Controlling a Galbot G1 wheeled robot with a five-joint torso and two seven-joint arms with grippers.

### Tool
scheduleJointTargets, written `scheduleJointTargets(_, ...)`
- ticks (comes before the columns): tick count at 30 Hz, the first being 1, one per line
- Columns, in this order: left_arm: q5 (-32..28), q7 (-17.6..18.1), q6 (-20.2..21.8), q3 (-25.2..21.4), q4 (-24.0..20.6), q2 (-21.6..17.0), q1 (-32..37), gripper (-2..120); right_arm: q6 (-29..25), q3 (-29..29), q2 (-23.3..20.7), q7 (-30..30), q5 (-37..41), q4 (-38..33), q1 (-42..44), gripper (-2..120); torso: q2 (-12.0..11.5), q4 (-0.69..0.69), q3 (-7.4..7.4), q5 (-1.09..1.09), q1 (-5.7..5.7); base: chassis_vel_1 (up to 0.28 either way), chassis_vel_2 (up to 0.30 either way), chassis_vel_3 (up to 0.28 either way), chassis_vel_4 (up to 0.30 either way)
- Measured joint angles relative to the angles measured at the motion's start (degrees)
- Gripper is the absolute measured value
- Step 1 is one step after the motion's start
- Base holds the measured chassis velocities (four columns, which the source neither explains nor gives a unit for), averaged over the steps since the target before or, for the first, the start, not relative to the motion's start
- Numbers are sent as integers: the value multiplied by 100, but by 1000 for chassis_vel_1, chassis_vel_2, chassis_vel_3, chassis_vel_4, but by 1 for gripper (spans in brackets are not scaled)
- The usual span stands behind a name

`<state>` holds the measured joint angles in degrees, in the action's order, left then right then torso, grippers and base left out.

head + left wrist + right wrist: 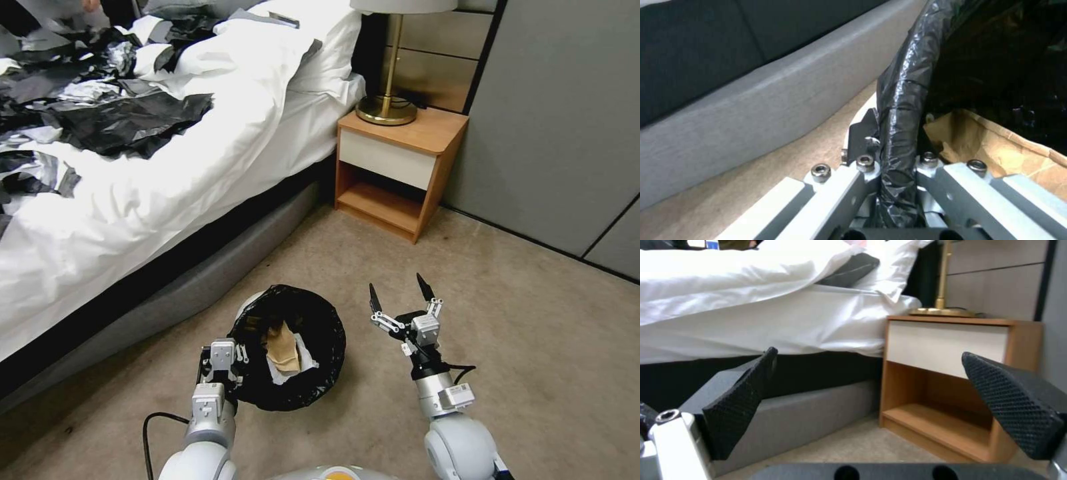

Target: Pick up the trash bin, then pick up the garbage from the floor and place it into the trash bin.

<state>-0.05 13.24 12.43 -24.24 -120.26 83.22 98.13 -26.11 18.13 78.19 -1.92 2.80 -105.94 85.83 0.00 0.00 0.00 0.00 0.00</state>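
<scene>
Head view, bin: trash bin (pixel 288 347) at lower centre of frame, on the carpet (pixel 520 320) beside the bed (pixel 133 200); count one.
Head view, contents: brown paper scrap (pixel 283 347) and white tissue (pixel 303 360) inside the liner; one of each seen.
Head view, left pincer (pixel 223 363): at the bin's near-left rim, lower left of centre.
Head view, right pincer (pixel 400 300): lower right of centre, spread wide, empty, clear of the bin.
Head view, loose garbage on floor: none seen on the carpet.
Left wrist view, grip: left pincer (pixel 898 166) pinching the liner-wrapped rim (pixel 902 100), one finger outside, one inside.
Left wrist view, advice: judged best to keep the bin level and the pinch deep on the rim, since the liner may slip.
Right wrist view, fingers (pixel 742 400): two, well apart; nightstand (pixel 951 380) ahead, count one.
</scene>
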Motion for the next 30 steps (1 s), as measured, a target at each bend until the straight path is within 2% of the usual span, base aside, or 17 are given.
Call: scheduleJointTargets(30,27,-13,-12,-14,-159,3,120,0,15,-4,13,-22,-42,-88,9,100,0,0,0,0,0,111,114,107,108)
